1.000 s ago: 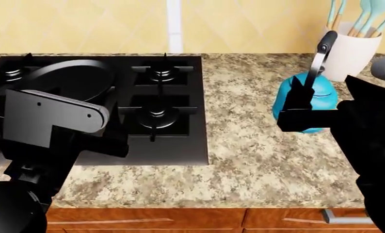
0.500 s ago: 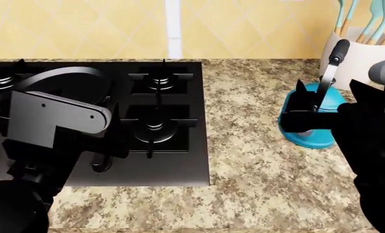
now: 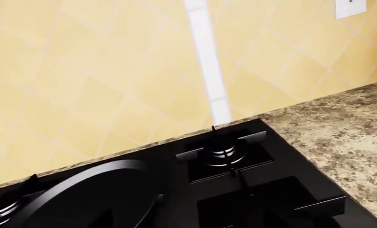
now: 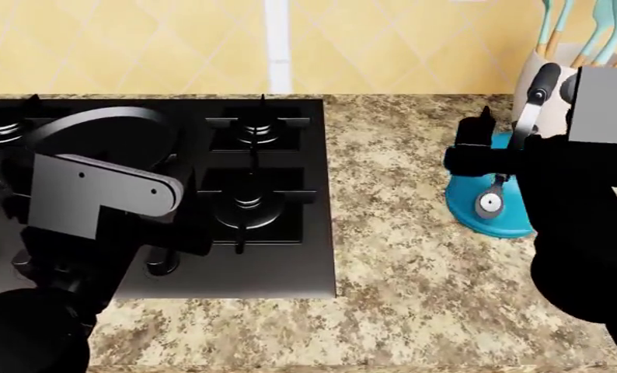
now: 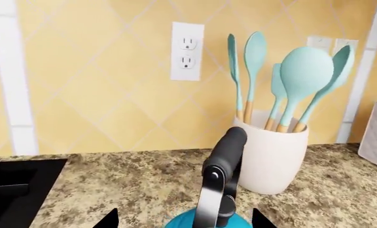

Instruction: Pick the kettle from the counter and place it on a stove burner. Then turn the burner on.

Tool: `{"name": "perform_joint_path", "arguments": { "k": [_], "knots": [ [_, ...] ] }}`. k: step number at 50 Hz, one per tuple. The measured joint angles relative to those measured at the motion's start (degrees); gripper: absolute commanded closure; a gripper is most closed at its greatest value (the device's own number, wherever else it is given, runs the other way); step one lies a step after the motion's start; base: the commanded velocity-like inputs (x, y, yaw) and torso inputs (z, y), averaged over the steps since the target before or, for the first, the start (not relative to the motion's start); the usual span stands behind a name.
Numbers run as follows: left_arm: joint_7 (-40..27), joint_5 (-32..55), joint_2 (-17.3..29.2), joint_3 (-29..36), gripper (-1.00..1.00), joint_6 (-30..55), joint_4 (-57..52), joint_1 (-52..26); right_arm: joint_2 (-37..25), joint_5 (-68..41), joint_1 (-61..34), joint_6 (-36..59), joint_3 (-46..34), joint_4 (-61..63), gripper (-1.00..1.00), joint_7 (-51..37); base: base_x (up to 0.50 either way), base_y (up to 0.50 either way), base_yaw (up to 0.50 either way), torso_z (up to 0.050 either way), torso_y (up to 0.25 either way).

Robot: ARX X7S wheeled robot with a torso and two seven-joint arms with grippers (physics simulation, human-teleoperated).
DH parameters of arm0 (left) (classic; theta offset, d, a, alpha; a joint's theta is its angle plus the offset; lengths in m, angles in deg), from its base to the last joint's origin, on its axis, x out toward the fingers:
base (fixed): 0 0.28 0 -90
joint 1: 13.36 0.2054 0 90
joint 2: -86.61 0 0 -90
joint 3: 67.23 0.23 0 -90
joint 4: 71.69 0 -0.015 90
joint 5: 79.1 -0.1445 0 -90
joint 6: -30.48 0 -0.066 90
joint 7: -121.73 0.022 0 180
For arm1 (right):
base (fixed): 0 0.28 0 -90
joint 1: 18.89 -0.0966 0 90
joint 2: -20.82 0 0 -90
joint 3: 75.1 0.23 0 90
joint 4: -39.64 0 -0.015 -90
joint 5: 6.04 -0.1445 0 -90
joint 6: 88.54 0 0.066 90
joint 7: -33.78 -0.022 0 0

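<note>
The kettle stands on the counter at the right of the head view, well apart from the stove burner at centre. The right gripper hangs just above it, fingers spread wide to either side of the arched handle, not touching. The left gripper is empty.

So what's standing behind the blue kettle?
A white jar full of teal spoons and spatulas stands behind the kettle, against the yellow tiled wall. In the head view, the right arm hides the jar's lower part.
</note>
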Motion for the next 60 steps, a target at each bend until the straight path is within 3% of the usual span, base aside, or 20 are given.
{"name": "perform_joint_path", "arguments": {
  "k": [19, 60],
  "knots": [
    [1.62, -2.88, 0.45, 2.97, -1.00, -3.84, 2.61, 0.87, 1.22, 12.23, -2.66, -6.20, -9.62, -10.51, -1.00, 4.94, 0.00, 0.00, 0.00, 0.000, 0.000],
    [3.15, -5.33, 0.84, 6.36, -1.00, -7.28, 5.86, 1.03, 3.16, 22.02, -6.06, -15.64, -14.24, -23.78, -1.00, 8.40, 0.00, 0.00, 0.00, 0.000, 0.000]
  ]
}}
